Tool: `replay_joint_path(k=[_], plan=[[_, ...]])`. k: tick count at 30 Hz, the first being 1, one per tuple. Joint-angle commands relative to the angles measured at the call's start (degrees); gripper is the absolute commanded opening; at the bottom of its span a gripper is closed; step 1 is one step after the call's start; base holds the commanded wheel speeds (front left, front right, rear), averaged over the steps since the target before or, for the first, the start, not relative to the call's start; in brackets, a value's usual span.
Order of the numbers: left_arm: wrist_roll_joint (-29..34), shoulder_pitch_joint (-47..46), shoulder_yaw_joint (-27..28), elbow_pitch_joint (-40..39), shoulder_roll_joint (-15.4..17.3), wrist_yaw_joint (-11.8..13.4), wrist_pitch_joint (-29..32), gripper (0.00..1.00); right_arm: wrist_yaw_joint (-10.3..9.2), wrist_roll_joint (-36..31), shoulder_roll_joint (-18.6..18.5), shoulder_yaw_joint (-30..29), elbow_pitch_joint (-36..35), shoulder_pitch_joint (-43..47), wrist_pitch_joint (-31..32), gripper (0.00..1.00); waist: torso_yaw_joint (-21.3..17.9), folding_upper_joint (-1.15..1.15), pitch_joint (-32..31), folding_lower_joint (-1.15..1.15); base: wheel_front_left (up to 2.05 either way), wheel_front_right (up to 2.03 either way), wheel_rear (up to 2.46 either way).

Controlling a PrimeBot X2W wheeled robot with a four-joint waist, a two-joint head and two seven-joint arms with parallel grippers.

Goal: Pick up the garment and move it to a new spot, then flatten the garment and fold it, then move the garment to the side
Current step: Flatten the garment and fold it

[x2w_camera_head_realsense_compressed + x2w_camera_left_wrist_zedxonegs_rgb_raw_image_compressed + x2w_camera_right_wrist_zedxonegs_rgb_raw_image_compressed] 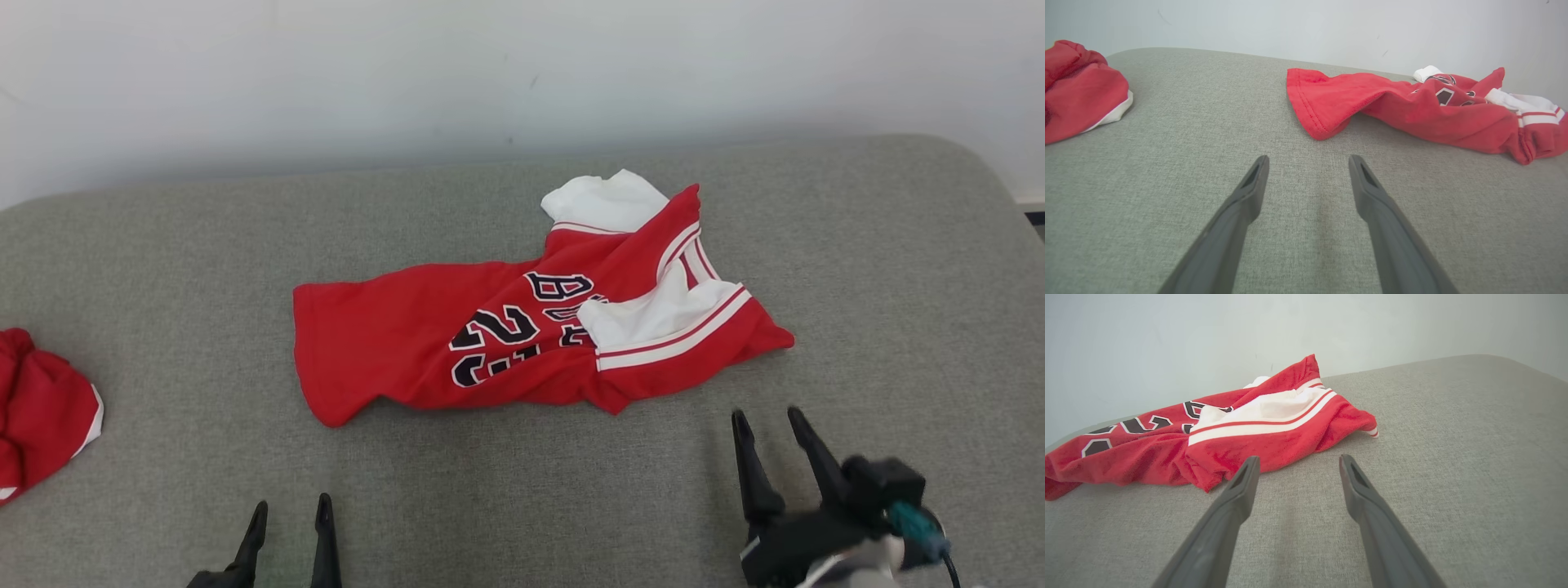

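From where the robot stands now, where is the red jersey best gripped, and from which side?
Probably the jersey's near edge, approached from the robot's side: the right gripper at the bunched striped sleeve, the left gripper at the hem corner. Both look raised off the cushion, easy to pinch.

Bright even light; soft faint shadows; sharp focus; wrist views bowed at edges.

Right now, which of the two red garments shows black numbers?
The jersey lying in the middle of the grey cushion; the bundle at the far left is plain red with white trim.
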Motion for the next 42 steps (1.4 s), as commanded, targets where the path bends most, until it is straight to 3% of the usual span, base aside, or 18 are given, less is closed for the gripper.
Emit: replay_joint_path(k=[1, 9, 15, 20, 26, 27, 29, 31, 39, 42], plan=[[-0.19, -0.93, -0.09, 0.17, 0.00, 0.06, -0.19, 1.00, -0.14, -0.62, -0.27, 0.50, -0.25, -2.27, -0.06, 1.00, 0.53, 0.00, 1.07, 0.00, 0.00, 0.00, 0.00], [-1.06, -2.72, -1.41, 0.85, 0.00, -0.36, -0.19, 1.00, -0.14, 0.24, -3.16, 4.19, 3.70, -15.65, 4.85, 1.00, 2.86, 0.00, 4.61, 0.00, 0.00, 0.00, 0.00], [-2.27, -4.11, -2.75, 1.52, 0.00, -0.19, -0.19, 1.00, -0.14, 0.39, -5.84, 5.96, 9.85, -26.57, 16.14, 1.00, 5.03, 0.00, 6.36, 0.00, 0.00, 0.00, 0.00], [-2.93, -4.30, -2.73, 1.71, -0.01, -0.06, -0.19, 1.00, -0.14, -0.22, -7.00, 7.21, 13.58, -30.85, 24.09, 1.00, 6.03, 0.00, 6.60, 0.00, 0.00, 0.00, 0.00], [-3.21, -4.23, -2.57, 1.68, -0.02, 0.25, -0.19, 1.00, -0.14, -0.82, -7.27, 8.55, 16.31, -32.89, 28.91, 1.00, 6.49, 0.00, 6.89, 0.00, 0.00, 0.00, 0.00], [-3.30, -4.37, -2.59, 1.61, -0.01, 0.26, -0.19, 1.00, -0.14, -0.83, -7.19, 8.23, 16.78, -32.97, 29.39, 0.92, 6.53, 0.00, 7.01, 0.00, 0.00, 0.00, 0.00], [-3.40, -4.62, -2.69, 1.45, -0.01, 0.31, -0.19, 1.00, -0.14, -1.36, -7.10, 7.73, 17.54, -33.12, 29.58, 0.40, 6.63, 0.00, 7.25, 0.00, 0.00, 0.00, 0.00], [-3.52, -4.65, -2.73, 1.34, -0.01, 0.33, -0.19, 1.00, -0.14, -1.06, -6.65, 6.82, 18.28, -32.97, 29.17, 0.00, 6.66, 0.00, 7.40, 0.00, 0.00, 0.00, 0.00], [-2.88, -4.14, -1.73, 1.16, -0.01, 0.42, -0.19, 1.00, -0.14, -0.16, -5.85, 5.25, 18.32, -32.01, 24.11, 0.00, 5.40, 0.00, 6.81, 0.00, 0.00, 0.00, 0.00], [-2.38, -3.46, -1.40, 1.04, -0.02, 0.03, -0.19, 1.00, -0.14, 0.62, -5.47, 3.64, 17.15, -31.32, 19.00, 0.00, 4.54, 0.00, 5.71, 0.00, 0.00, 0.00, 0.00]])
